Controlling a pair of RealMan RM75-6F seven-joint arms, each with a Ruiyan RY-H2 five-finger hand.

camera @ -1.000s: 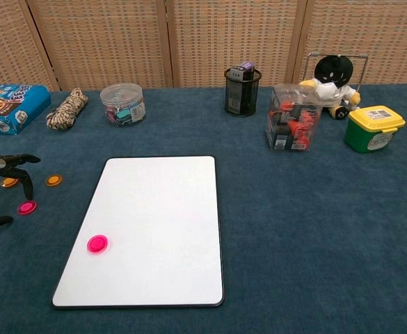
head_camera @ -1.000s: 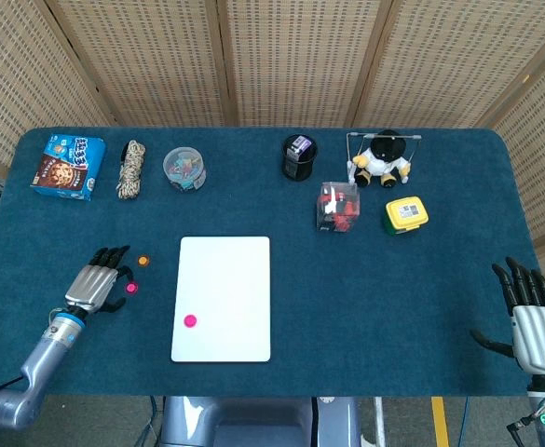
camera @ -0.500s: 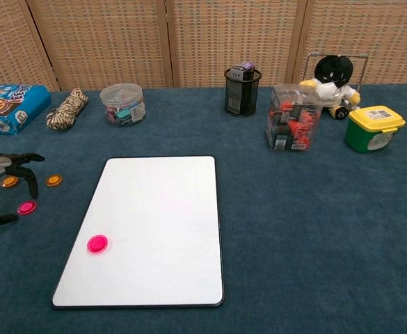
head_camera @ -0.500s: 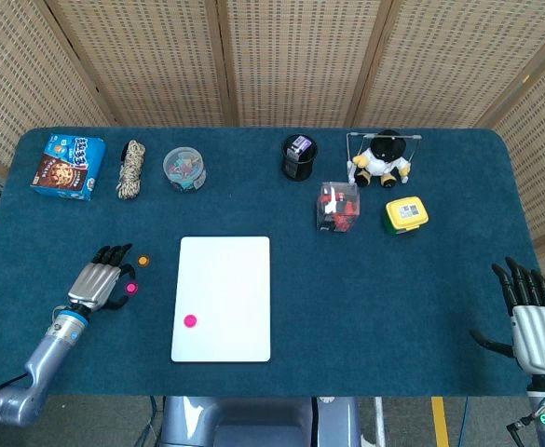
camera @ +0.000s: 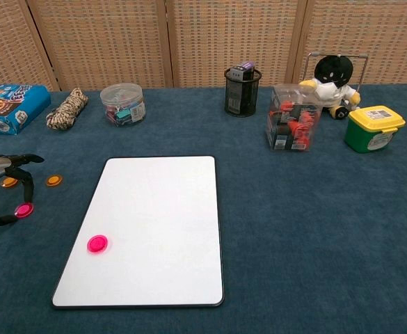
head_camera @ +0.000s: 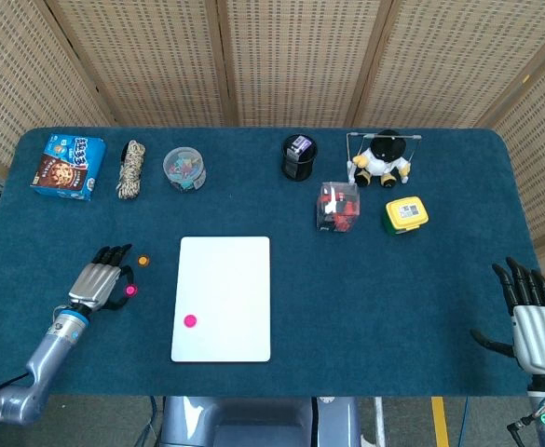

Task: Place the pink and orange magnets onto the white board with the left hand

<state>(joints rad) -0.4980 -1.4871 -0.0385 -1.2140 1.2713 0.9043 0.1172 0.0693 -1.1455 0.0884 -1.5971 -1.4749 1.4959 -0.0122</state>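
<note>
Pink magnet [camera: 25, 209] between curled left hand [head_camera: 97, 283] fingertips (grip unclear, palm cropped)

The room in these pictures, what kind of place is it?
Probably a staged robot test setup: a table under blue cloth, woven screens behind, and unrelated props such as a white board and plush toy.

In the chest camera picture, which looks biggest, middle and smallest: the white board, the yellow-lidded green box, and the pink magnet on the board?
1. white board, by far the biggest.
2. yellow-lidded green box, though it sits farther back, so it looks smaller than it would up close.
3. pink magnet on the board, the smallest, even though it lies closer to the camera.
</note>
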